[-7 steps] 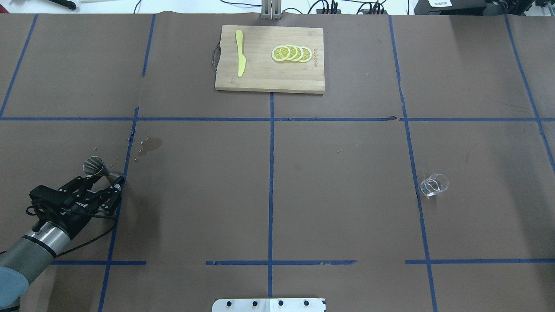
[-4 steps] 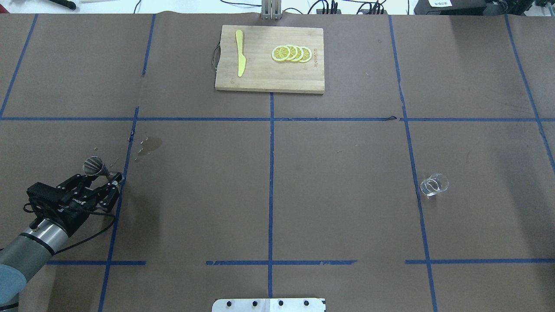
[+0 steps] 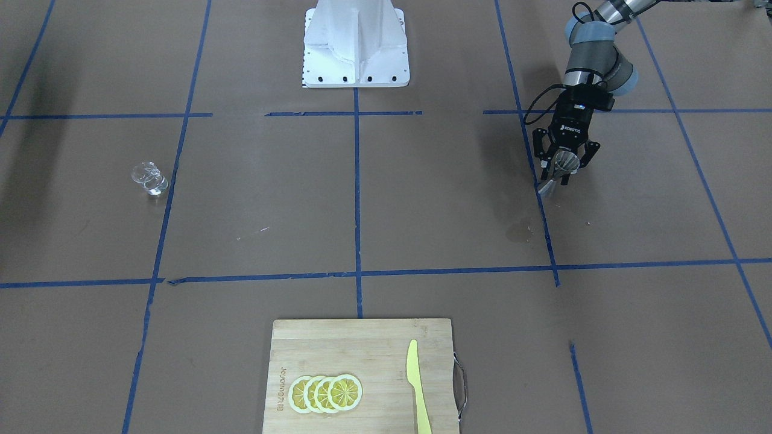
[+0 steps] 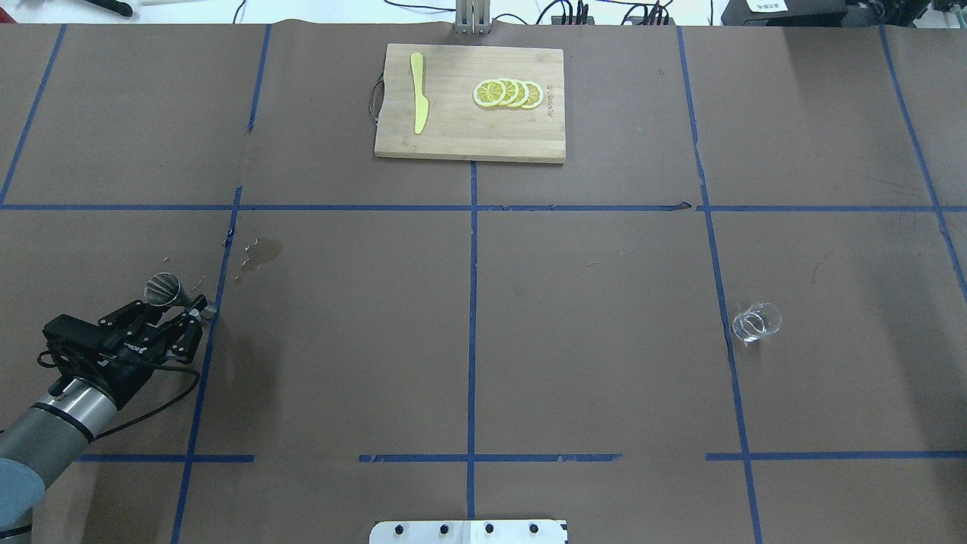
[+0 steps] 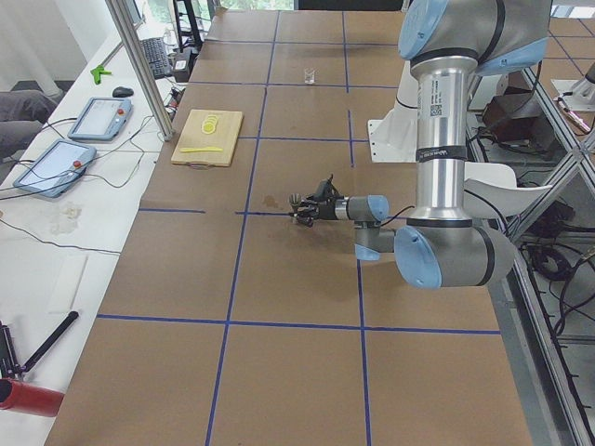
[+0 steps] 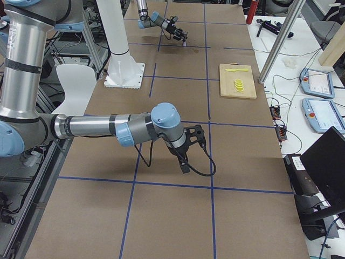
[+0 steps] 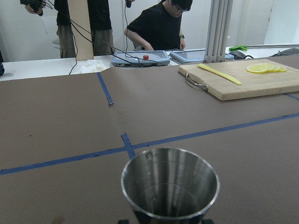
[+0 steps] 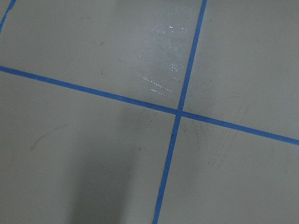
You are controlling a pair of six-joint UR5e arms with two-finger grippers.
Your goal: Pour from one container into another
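Note:
The steel jigger (image 4: 162, 287) stands upright at the table's left side, and its open mouth fills the bottom of the left wrist view (image 7: 170, 184). My left gripper (image 4: 195, 321) is half open around it. In the front view its fingers flank the jigger (image 3: 566, 163) and are closing on it. The clear cup (image 4: 755, 321) stands alone far off at the right side (image 3: 149, 179). My right gripper (image 6: 186, 162) shows only in the exterior right view, low over bare table, and it is open. The right wrist view holds only brown paper and blue tape.
A wooden cutting board (image 4: 468, 143) at the far middle carries a yellow knife (image 4: 418, 102) and lemon slices (image 4: 508, 93). A wet stain (image 4: 261, 253) lies just beyond the jigger. The white robot base (image 3: 354, 42) stands at the near middle edge.
My left gripper has shifted a little and is closing on the jigger, which stays standing. The clear cup has not moved.

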